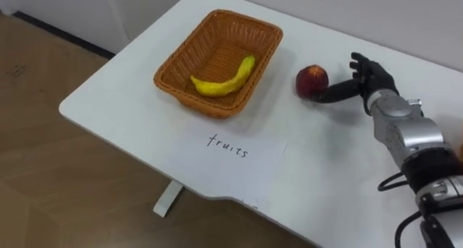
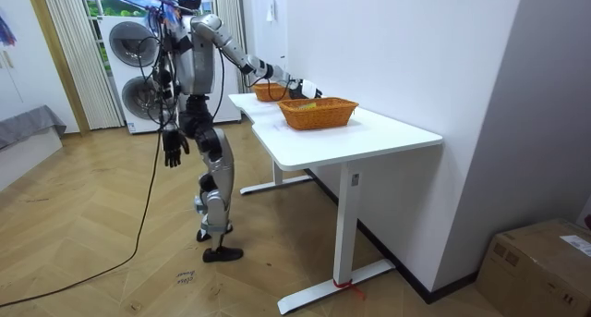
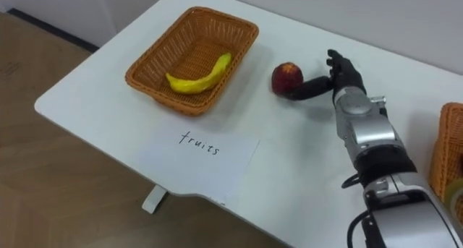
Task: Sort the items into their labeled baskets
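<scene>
A red apple (image 1: 312, 80) lies on the white table (image 1: 123, 118), just right of the wicker fruit basket (image 1: 181, 51). One yellow banana (image 1: 224, 80) rests inside that basket. My right hand (image 1: 365, 80) is behind and to the right of the apple, open: its thumb lies against the apple's near side and its fingers are raised to the right of it. In the room view the right arm (image 2: 242, 62) stretches out over the table, and my left hand (image 2: 172, 149) hangs relaxed by my side.
A paper label (image 1: 231, 145) lies in front of the fruit basket, near the table's front edge. A second wicker basket (image 3: 447, 155) shows at the far right. I stand at the table's long front side, with washing machines (image 2: 129, 49) behind me.
</scene>
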Robot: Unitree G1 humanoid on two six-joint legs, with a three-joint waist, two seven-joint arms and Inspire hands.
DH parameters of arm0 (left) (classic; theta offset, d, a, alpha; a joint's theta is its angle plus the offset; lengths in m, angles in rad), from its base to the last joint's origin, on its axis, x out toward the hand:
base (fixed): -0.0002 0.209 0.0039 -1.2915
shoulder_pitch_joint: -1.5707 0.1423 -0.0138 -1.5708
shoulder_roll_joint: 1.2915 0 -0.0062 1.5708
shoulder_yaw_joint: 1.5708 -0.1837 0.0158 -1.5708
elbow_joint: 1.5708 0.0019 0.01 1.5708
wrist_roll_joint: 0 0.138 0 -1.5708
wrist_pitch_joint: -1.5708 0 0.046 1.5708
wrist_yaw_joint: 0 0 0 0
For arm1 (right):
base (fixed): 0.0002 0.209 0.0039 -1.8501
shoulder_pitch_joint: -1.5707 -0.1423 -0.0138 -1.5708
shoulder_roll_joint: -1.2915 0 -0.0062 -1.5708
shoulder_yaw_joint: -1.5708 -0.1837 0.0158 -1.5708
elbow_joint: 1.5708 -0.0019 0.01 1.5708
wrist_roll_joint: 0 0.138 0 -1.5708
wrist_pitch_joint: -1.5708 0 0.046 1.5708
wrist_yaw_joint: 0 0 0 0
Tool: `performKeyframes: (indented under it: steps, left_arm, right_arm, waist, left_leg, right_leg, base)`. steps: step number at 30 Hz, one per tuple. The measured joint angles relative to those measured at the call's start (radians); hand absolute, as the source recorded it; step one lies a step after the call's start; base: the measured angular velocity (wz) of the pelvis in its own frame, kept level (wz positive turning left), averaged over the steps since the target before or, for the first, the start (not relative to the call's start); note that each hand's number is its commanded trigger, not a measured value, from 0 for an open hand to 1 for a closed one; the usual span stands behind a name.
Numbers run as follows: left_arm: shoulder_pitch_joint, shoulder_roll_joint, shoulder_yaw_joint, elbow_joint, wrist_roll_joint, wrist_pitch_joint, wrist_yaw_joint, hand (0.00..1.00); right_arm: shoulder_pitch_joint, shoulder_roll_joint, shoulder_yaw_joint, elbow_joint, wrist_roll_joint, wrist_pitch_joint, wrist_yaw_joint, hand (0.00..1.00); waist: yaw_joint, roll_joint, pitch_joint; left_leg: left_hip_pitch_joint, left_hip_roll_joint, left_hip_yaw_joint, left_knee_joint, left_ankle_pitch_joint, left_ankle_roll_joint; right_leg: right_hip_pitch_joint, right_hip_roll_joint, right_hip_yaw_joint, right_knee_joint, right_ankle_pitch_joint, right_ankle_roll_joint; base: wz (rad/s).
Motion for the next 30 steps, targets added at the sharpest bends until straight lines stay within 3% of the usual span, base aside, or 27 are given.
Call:
performKeyframes:
  steps: [5, 7, 11, 21, 30]
  left_arm:
    - [-0.022, 0.000, -0.014, 0.000, 0.000, -0.026, 0.008, 0.00]
    - [-0.032, 0.000, -0.016, 0.001, 0.000, -0.036, 0.013, 0.00]
    - [-0.044, 0.000, -0.018, 0.001, -0.002, -0.049, 0.013, 0.00]
    - [-0.091, 0.000, -0.023, 0.019, -0.041, -0.078, 0.010, 0.00]
    - [-0.107, 0.005, -0.049, 0.020, -0.051, -0.078, 0.003, 0.00]
  right_arm:
    - [-0.008, -0.001, 0.000, 0.007, -0.001, -0.048, -0.008, 0.00]
    - [-0.008, -0.001, 0.000, 0.007, -0.002, -0.068, -0.012, 0.00]
    - [-0.014, -0.001, 0.000, 0.007, -0.002, -0.085, -0.016, 0.00]
    - [-0.015, -0.001, 0.003, 0.008, -0.004, -0.096, -0.018, 0.00]
    - [-0.016, -0.003, 0.041, 0.008, -0.052, -0.098, -0.003, 0.00]
  waist:
    - [-0.001, 0.000, 0.0020]
    - [-0.002, 0.003, 0.0078]
    - [-0.001, 0.001, 0.0092]
    - [0.027, -0.010, 0.0140]
    - [0.028, -0.009, 0.0151]
  left_leg:
    - [-0.026, 0.003, -0.001, -0.002, 0.006, -0.005]
    - [-0.030, 0.005, -0.001, -0.002, 0.007, -0.006]
    - [-0.045, 0.005, 0.000, -0.002, 0.007, -0.007]
    - [-0.054, 0.010, 0.019, -0.001, 0.010, -0.006]
    - [-0.056, 0.016, 0.022, -0.001, 0.009, -0.009]
  right_leg:
    - [-0.029, 0.002, -0.004, 0.004, 0.002, -0.004]
    - [-0.035, 0.002, -0.004, 0.009, 0.002, -0.004]
    - [-0.052, 0.001, -0.003, 0.012, 0.004, -0.006]
    - [-0.067, 0.001, -0.002, 0.013, 0.007, -0.012]
    - [-0.068, 0.004, -0.003, 0.011, 0.009, -0.015]
  base:
    - [0.00]
    - [0.00]
    - [-0.02]
    - [-0.04]
    - [0.00]
